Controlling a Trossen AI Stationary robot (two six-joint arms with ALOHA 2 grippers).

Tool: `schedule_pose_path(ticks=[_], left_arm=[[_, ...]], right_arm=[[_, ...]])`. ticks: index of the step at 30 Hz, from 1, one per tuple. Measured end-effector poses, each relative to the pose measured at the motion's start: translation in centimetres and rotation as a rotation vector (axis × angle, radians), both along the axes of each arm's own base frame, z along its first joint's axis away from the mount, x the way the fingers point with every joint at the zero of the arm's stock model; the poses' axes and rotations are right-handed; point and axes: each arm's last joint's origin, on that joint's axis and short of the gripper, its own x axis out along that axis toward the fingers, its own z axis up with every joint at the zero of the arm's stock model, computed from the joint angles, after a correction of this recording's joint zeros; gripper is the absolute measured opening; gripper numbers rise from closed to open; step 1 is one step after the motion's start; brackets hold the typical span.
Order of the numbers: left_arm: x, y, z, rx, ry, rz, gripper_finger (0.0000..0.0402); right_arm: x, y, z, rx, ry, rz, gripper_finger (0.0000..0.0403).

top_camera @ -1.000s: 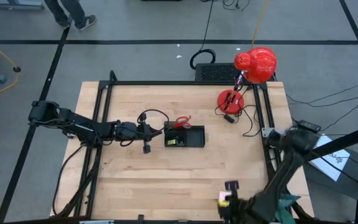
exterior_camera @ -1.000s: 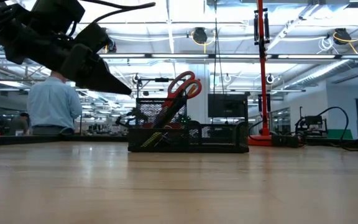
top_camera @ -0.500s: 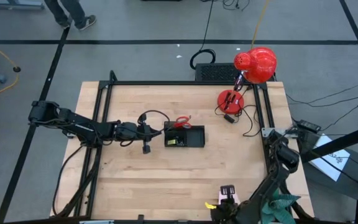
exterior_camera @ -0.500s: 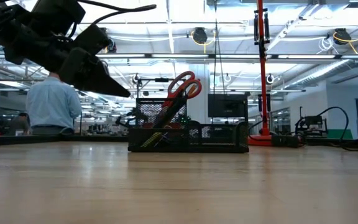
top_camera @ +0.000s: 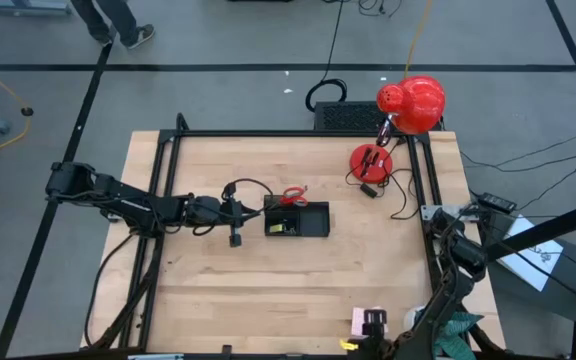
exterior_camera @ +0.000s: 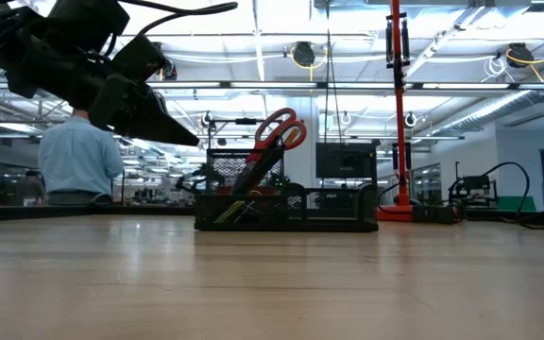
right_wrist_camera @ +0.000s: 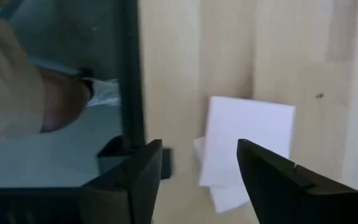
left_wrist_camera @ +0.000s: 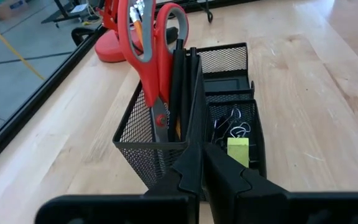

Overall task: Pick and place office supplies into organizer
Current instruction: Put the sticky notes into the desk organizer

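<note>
Left wrist view only: mesh organizer [left_wrist_camera: 229, 81] contents, red-handled scissors [left_wrist_camera: 148, 43] and black pens [left_wrist_camera: 179, 81] upright in the tall cup, clips [left_wrist_camera: 232, 129] and a yellow piece [left_wrist_camera: 238, 151] in the low tray. Left gripper [left_wrist_camera: 201, 168] clenched empty, just beside the cup. Right gripper [right_wrist_camera: 197, 165] released above the pink pad [right_wrist_camera: 247, 143] at the wood table [top_camera: 218, 290] edge. Red lamp [top_camera: 408, 105] well apart.

Red scissors [left_wrist_camera: 146, 50] upright — black organizer [left_wrist_camera: 227, 62].
</note>
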Motion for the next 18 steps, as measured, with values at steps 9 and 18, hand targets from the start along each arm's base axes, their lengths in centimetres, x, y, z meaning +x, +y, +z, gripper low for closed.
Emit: schedule_pose_path(ticks=[9, 18], left_arm=[[0.0, 0.0, 0.0, -0.006, -0.004, 0.003, 0.0026], [0.0, 0.0, 0.0, -0.014, -0.001, 0.006, 0.0026]], right_arm=[[-1.0, -0.3, -2.4, -0.022, 0.053, -0.032, 0.0205], [-2.0, -1.3, -4.5, -0.076, 0.128, -0.088, 0.0206]])
